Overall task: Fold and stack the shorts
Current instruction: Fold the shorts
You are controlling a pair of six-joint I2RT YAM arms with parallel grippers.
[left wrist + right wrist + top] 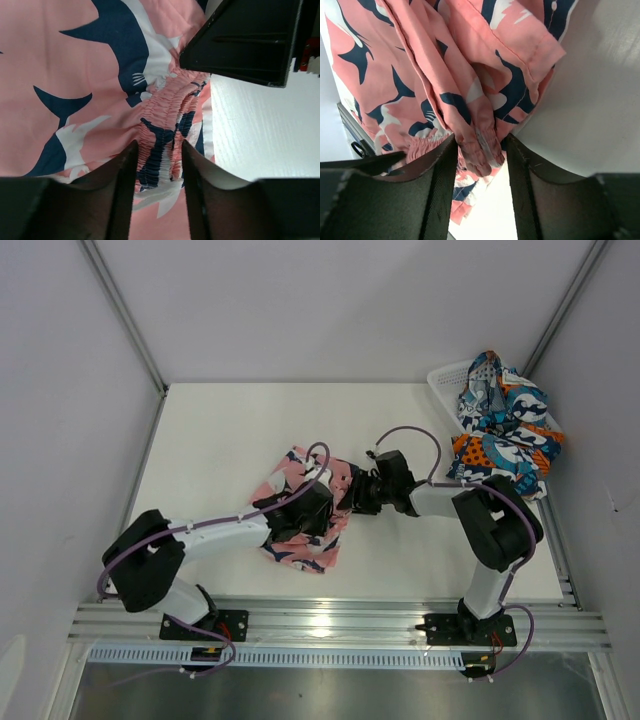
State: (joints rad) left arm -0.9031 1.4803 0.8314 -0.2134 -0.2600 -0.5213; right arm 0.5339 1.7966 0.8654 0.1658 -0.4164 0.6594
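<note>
The pink shorts (298, 466) with navy-and-white shapes lie bunched mid-table, both grippers meeting over them. My left gripper (320, 504) has its jaws closing on the gathered elastic waistband (159, 135), fabric touching both fingers. My right gripper (353, 494) is closing on a folded bunch of the same pink shorts (445, 55); the cloth fills its jaws (480, 145) and hangs above the white table (590, 100). The dark block at the upper right of the left wrist view is the right gripper's body (245, 40). The blue, teal, orange and white shorts (505, 430) sit heaped in the basket at the far right.
A white mesh basket (445, 378) stands at the table's far right corner, against the right wall. Grey walls and metal rails border the table on the left, back and right. Both arm bases are bolted to the near rail.
</note>
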